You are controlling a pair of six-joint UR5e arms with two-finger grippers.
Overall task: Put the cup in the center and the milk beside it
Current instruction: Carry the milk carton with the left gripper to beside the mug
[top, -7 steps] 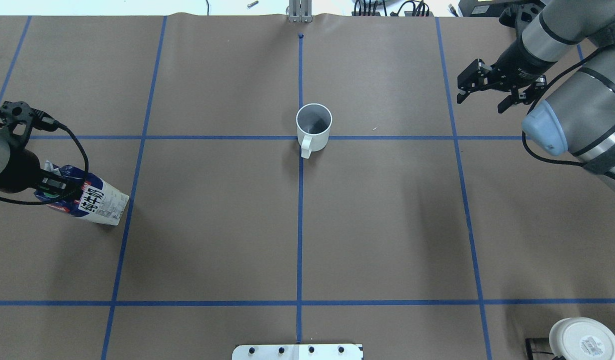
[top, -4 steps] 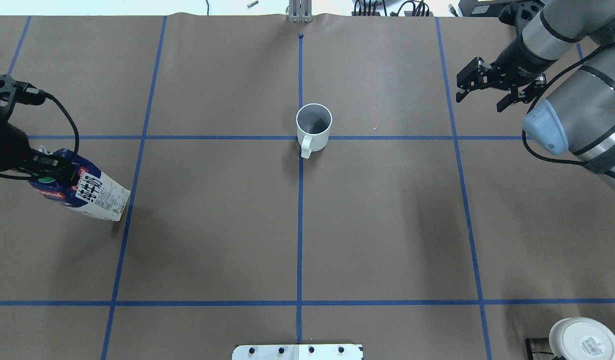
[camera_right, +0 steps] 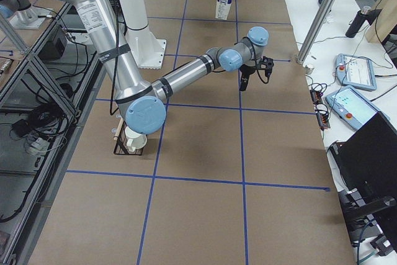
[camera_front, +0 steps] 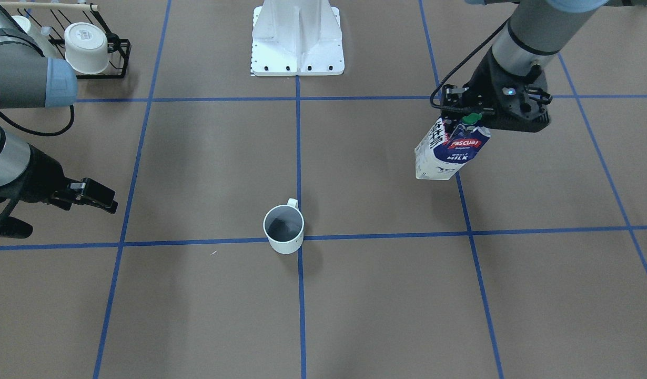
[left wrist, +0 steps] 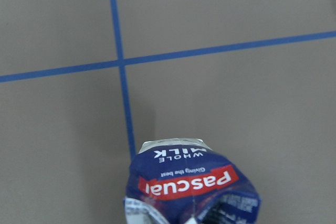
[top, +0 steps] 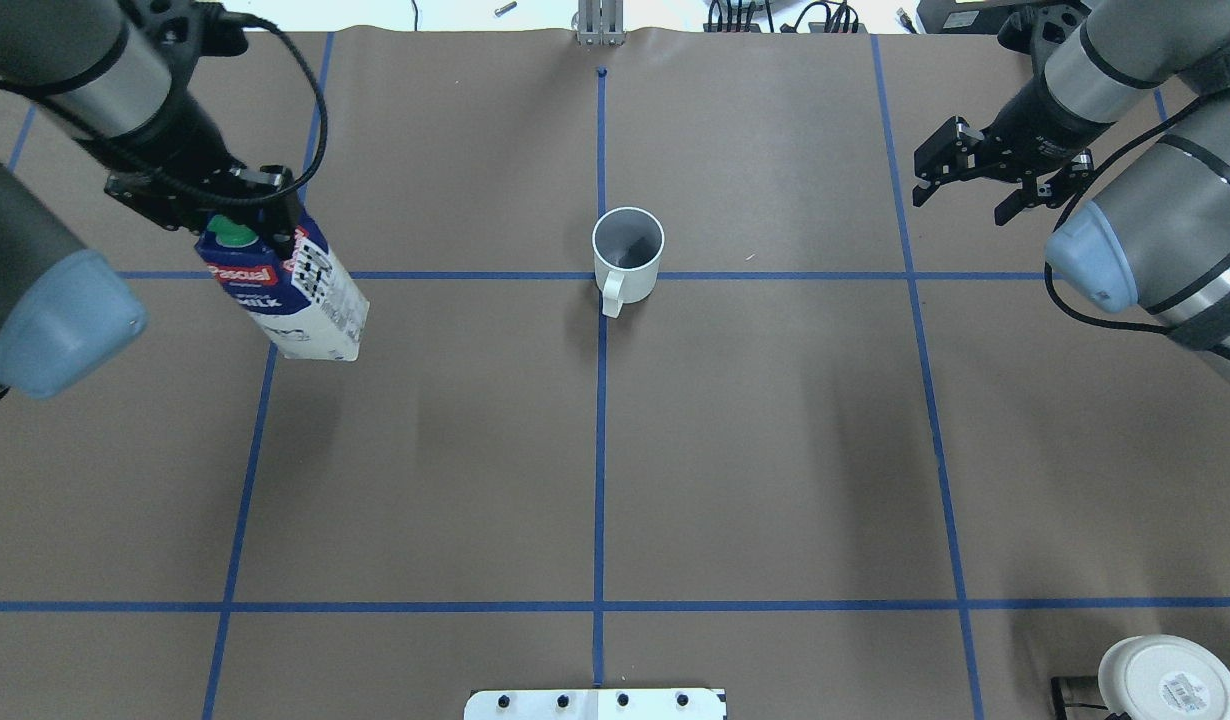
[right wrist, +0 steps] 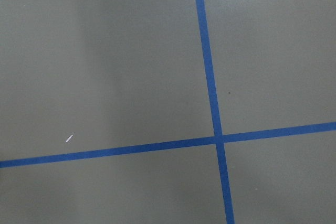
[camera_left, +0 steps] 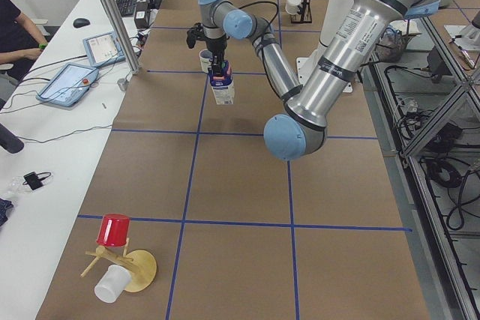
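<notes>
The white cup (top: 627, 262) stands upright on the center crossing (top: 601, 276) of the blue tape lines, with its handle toward the robot; it also shows in the front view (camera_front: 284, 229). My left gripper (top: 237, 228) is shut on the top of the milk carton (top: 305, 300) by its green cap. The carton hangs upright above the table, well to the left of the cup, and shows in the front view (camera_front: 450, 152) and the left wrist view (left wrist: 191, 187). My right gripper (top: 967, 192) is open and empty, far to the cup's right.
A black rack with a wider white cup (top: 1165, 682) stands at the near right corner. The robot's white base plate (top: 595, 703) is at the near edge. A wooden mug stand with a red cup (camera_left: 114, 230) is at the table's left end.
My left arm has lifted the milk carton and carried it away from the robot and rightward, toward the cup. The right gripper has hardly moved. The cup has not moved.
</notes>
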